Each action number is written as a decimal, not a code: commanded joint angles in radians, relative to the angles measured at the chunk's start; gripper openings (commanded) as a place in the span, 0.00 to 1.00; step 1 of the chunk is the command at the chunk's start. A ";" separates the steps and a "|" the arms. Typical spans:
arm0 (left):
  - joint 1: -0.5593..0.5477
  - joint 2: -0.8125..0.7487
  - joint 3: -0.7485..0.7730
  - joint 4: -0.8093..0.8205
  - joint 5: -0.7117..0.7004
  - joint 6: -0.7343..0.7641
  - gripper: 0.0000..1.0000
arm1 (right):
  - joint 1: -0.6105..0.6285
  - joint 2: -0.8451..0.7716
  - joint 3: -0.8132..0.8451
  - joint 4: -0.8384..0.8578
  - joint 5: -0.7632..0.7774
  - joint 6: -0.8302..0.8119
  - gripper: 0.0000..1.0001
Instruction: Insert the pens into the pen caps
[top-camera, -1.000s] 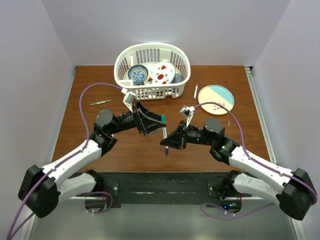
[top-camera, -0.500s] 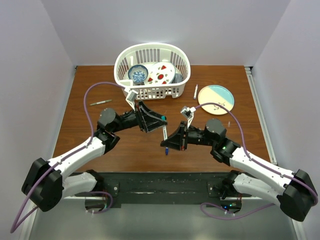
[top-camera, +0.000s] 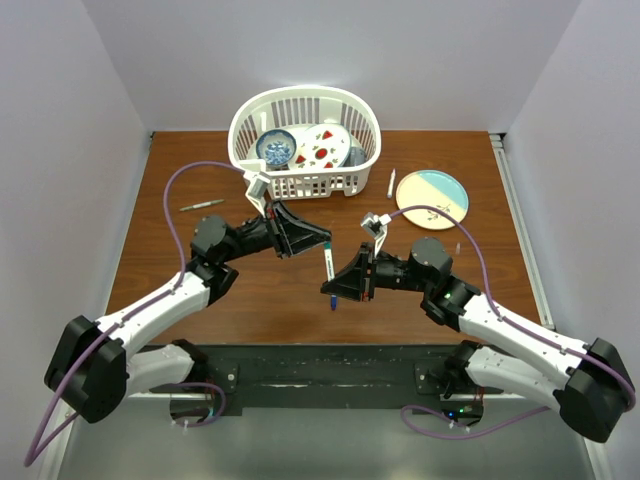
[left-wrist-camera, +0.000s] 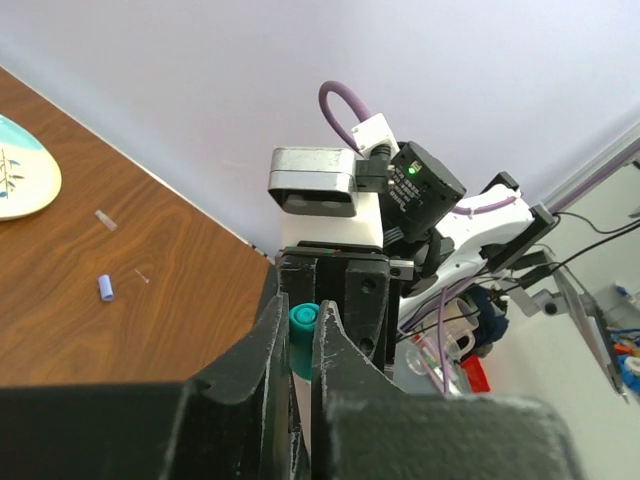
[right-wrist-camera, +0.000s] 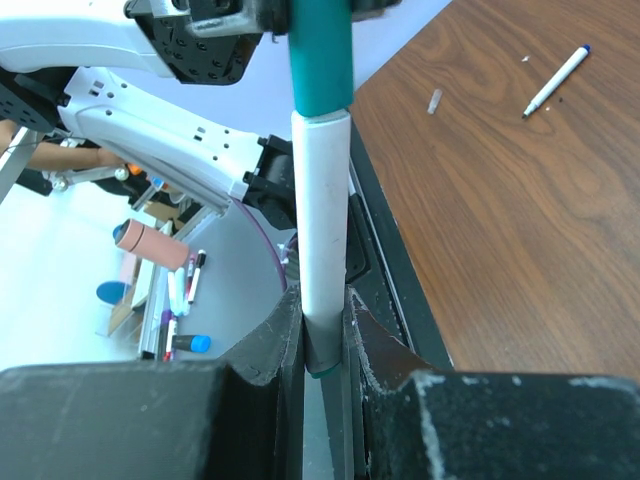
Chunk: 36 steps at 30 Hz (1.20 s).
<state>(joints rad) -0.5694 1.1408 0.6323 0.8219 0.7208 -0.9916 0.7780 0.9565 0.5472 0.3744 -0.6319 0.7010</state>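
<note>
The white pen (right-wrist-camera: 320, 220) is clamped upright in the right gripper (right-wrist-camera: 322, 312). The green cap (right-wrist-camera: 320, 60) on its tip, pinched by the left gripper (left-wrist-camera: 300, 312), should be pressed straight along the barrel until seated.

1. Bottom centre: the left gripper (left-wrist-camera: 299, 332) has its black fingers closed on a green cap (left-wrist-camera: 303, 318), with a white pen (left-wrist-camera: 301, 410) showing in the gap below.
2. Mid-frame, just behind: the right arm (left-wrist-camera: 330, 215) faces this way.
3. Left: a blue cap (left-wrist-camera: 105, 288) lies on the table (left-wrist-camera: 190, 300), and a plate (left-wrist-camera: 20, 175) is at the edge.
</note>
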 joint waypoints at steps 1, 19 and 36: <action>0.006 0.026 0.021 0.143 0.060 -0.054 0.00 | 0.000 0.010 0.008 0.060 -0.023 0.015 0.00; 0.003 -0.065 -0.143 -0.207 0.174 0.076 0.00 | -0.008 0.108 0.442 -0.336 0.282 -0.336 0.00; -0.030 0.002 -0.375 0.524 0.259 -0.335 0.00 | -0.048 0.179 0.484 0.008 0.199 -0.121 0.00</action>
<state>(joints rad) -0.5236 1.0943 0.3378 1.2156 0.5694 -1.1721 0.7994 1.1568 0.8814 -0.0948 -0.6334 0.4980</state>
